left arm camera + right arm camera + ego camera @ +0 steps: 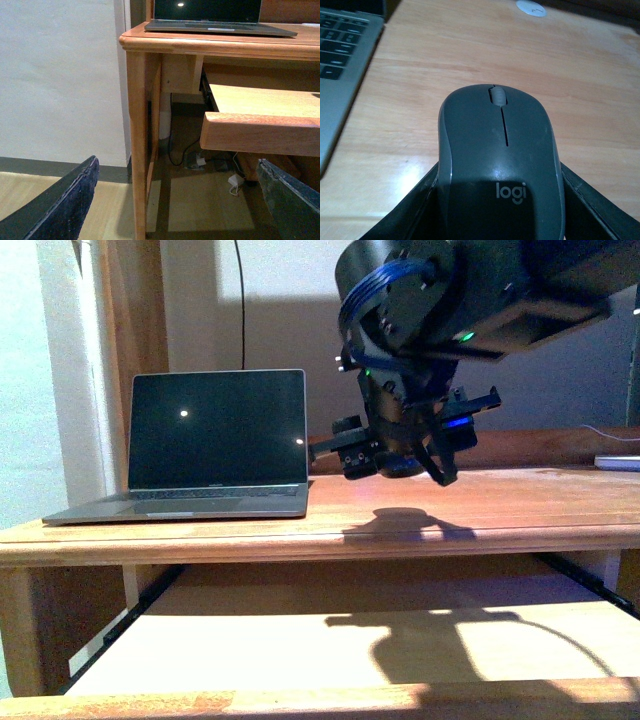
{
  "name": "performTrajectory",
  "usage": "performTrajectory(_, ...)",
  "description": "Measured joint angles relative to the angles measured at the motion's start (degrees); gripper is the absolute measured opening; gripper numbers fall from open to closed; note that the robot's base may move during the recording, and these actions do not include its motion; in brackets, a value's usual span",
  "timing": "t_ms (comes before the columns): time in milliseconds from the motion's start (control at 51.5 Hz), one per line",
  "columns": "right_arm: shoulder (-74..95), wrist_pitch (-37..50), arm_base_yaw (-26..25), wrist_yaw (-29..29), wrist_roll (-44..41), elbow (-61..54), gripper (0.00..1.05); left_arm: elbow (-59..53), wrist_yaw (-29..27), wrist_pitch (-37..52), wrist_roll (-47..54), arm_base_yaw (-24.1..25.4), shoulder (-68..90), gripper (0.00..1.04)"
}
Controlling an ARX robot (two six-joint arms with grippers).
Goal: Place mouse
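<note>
Wooden desk [500,510] with pull-out shelf [250,640] stands by pale wall [55,75] — wood floor [30,190] below.

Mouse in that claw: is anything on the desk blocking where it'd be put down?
Nothing visible does. The right gripper is shut on the mouse over the bare wood of the desk. The laptop sits to its left, and a small white disc lies well ahead of the mouse.

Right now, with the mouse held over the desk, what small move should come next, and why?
Probably lower the right gripper straight down. It is shut on the mouse, which seems to hang just above the desk, with its shadow beneath, over bare wood beside the laptop. Open only after contact.
</note>
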Motion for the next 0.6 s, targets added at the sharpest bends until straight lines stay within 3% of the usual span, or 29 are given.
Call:
performTrajectory(311,13.07,-2.47,-0.31,2.49,1.99,12.46,0.55,0.0,0.02,0.0,0.0,0.0,0.0,0.97)
performTrajectory(505,11.26,5.38,-1.33,-2.78,7.63,6.78,0.97,0.0,0.0,0.0,0.0,0.0,0.0,0.97)
performTrajectory(602,6.03,11.28,-2.62,-6.54,9.55,-1.22,0.97,0.0,0.02,0.0,0.0,0.0,0.0,0.97)
